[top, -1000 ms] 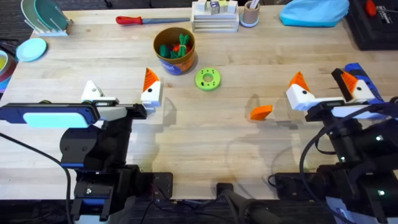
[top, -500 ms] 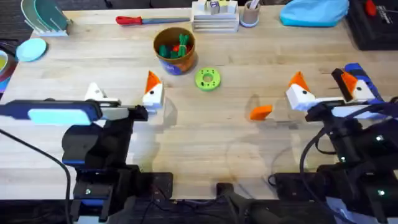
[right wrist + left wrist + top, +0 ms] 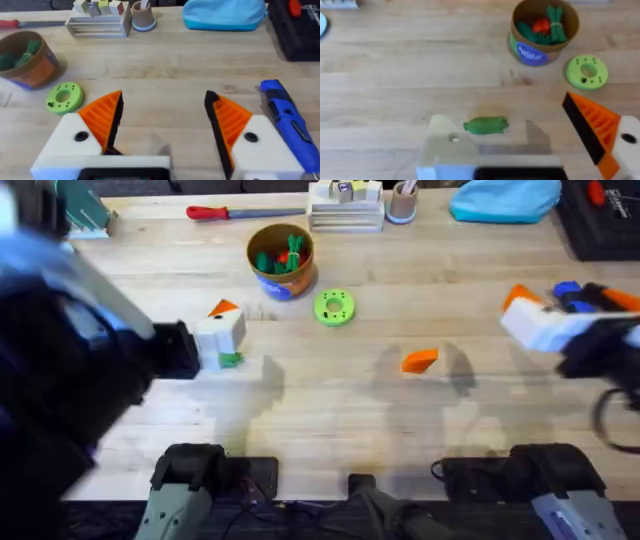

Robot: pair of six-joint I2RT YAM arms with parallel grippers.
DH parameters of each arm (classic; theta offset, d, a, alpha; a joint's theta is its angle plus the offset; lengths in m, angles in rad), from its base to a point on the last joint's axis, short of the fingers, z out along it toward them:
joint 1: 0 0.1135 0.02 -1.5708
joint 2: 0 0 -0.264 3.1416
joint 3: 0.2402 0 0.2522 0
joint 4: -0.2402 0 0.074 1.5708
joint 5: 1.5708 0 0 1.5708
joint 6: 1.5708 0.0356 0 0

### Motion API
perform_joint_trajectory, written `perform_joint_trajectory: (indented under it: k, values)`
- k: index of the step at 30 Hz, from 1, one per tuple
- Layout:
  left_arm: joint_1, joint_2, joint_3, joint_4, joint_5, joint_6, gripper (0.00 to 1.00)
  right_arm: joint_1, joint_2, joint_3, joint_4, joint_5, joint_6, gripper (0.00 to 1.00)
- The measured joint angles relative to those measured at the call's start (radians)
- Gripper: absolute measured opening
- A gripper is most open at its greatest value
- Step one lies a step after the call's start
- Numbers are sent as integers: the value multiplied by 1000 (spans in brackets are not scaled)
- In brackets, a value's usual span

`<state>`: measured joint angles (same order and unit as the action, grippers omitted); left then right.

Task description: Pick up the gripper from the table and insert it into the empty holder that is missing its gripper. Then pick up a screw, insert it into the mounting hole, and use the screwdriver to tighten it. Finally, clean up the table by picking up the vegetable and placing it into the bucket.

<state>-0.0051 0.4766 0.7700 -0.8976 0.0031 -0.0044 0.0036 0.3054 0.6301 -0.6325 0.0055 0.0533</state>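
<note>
Left gripper (image 3: 527, 150) jaws apart, one holder bare, straddling the green vegetable (image 3: 486, 125) on the table (image 3: 330, 410). Right gripper (image 3: 162, 122) apart, blue screwdriver (image 3: 287, 122) beside it. Bucket (image 3: 281, 260) holds toys. Orange gripper pad (image 3: 419, 360) lies mid-table.

Gripper (image 3: 420, 361) orange, vegetable (image 3: 486, 125) plain green, screwdriver (image 3: 286, 118) bright blue. Bucket (image 3: 535, 52) blue-labelled outside, tan rim. Holed disc (image 3: 64, 97) lime green. Right gripper (image 3: 165, 122): white fingers, orange ribbed pads.

The overhead view looks down and forward across the pale wooden table (image 3: 330, 400); both close wrist views share the green perforated round disc (image 3: 587, 72) (image 3: 64, 97).
</note>
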Motion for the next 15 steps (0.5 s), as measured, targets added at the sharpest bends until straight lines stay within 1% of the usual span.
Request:
perform_joint_trajectory:
  k: [2, 4, 7, 9, 11, 12, 13, 15]
  values:
    - [0, 107, 97, -97, -10, 14, 992, 0, 75, 117, -91, 0, -3, 945]
    - [0, 208, 172, -160, -20, 25, 993, 0, 149, 216, -162, -3, -5, 945]
    - [0, 327, 240, -184, -28, 34, 993, 0, 229, 315, -243, -23, -5, 946]
    - [0, 385, 254, -185, -30, 36, 993, 0, 262, 354, -269, -55, -5, 945]
    - [0, 436, 256, -194, -30, 32, 993, 0, 273, 369, -271, -86, -5, 945]
    - [0, 458, 256, -202, -31, 21, 993, 0, 274, 372, -273, -101, -5, 945]
    - [0, 477, 256, -213, -34, -6, 993, 0, 274, 373, -278, -111, -5, 945]
    - [6, 510, 256, -249, -47, -102, 993, 0, 274, 373, -287, -128, -5, 945]
